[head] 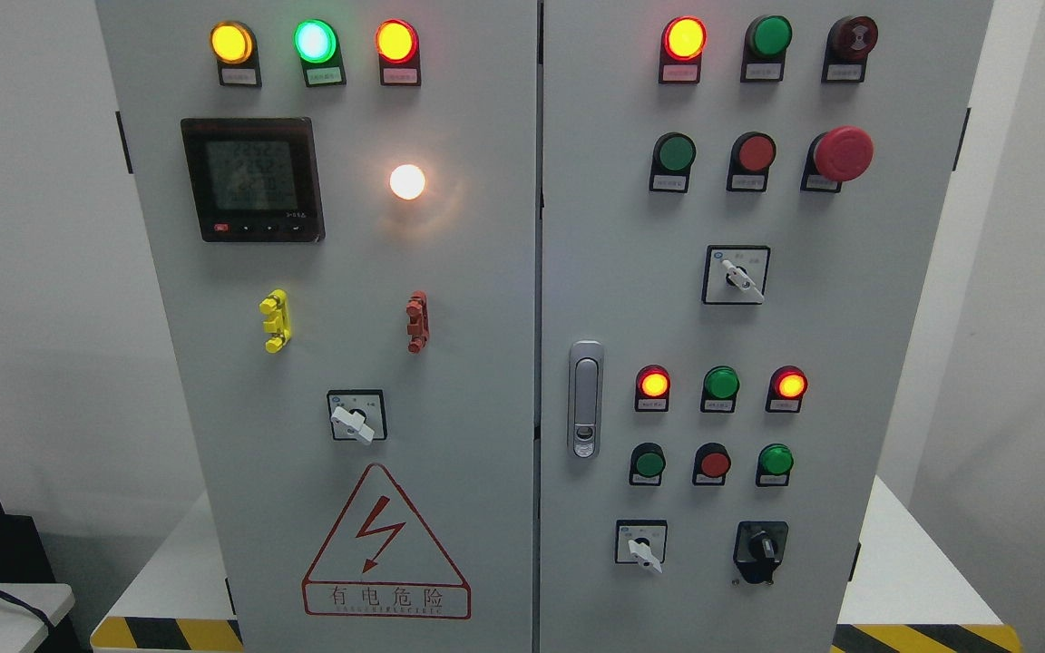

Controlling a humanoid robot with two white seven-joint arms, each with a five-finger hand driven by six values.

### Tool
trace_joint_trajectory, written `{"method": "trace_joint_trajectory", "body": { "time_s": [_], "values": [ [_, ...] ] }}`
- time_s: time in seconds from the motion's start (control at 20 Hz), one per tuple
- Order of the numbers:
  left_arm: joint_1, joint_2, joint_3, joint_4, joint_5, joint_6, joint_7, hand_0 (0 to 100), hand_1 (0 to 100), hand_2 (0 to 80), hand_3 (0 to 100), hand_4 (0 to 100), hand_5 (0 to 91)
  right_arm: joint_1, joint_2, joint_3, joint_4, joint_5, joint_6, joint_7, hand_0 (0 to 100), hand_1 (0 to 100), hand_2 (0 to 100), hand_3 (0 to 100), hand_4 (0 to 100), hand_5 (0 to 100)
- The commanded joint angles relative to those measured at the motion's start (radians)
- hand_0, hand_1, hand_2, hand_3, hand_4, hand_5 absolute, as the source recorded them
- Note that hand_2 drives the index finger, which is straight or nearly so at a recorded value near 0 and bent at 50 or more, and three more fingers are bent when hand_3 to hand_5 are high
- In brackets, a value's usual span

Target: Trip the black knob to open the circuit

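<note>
Grey steel electrical cabinet [486, 408] fills the head view, indicator lamps glowing along its top edge. The black knob [762, 547] sits at the right door's lower right corner, beside a white selector switch [641, 547]. Neither robot hand shows, so the fingers' state cannot be told.
</note>
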Motion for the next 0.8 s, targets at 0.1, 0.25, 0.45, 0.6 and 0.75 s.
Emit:
{"method": "trace_joint_trajectory", "body": {
  "time_s": [0.1,0.25,0.45,0.6,0.75],
  "values": [
    [-0.008,0.000,0.000,0.000,-0.034,0.001,0.000,12,39,0.0,0,0,0.0,-0.085,-0.006,-0.080,-0.259,-0.003,-0.045,-0.004,29,62,37,76,80,90],
    [-0.008,0.000,0.000,0.000,-0.032,0.001,0.000,12,39,0.0,0,0,0.0,-0.111,-0.006,-0.080,-0.311,-0.003,-0.027,-0.024,30,61,37,76,80,91],
    [-0.008,-0.001,0.000,0.000,-0.032,0.001,0.000,12,39,0.0,0,0,0.0,-0.189,-0.007,-0.080,-0.334,-0.002,0.044,-0.024,30,61,38,76,81,93],
    [-0.008,0.000,0.000,0.000,-0.034,0.001,0.000,12,39,0.0,0,0,0.0,-0.236,-0.009,-0.080,-0.334,0.000,0.101,-0.024,31,62,38,76,81,94],
    [-0.008,0.000,0.000,0.000,-0.034,0.001,0.000,12,39,0.0,0,0,0.0,-0.285,-0.011,-0.077,-0.331,0.009,0.150,-0.025,30,64,38,76,81,94]
  ]
}}
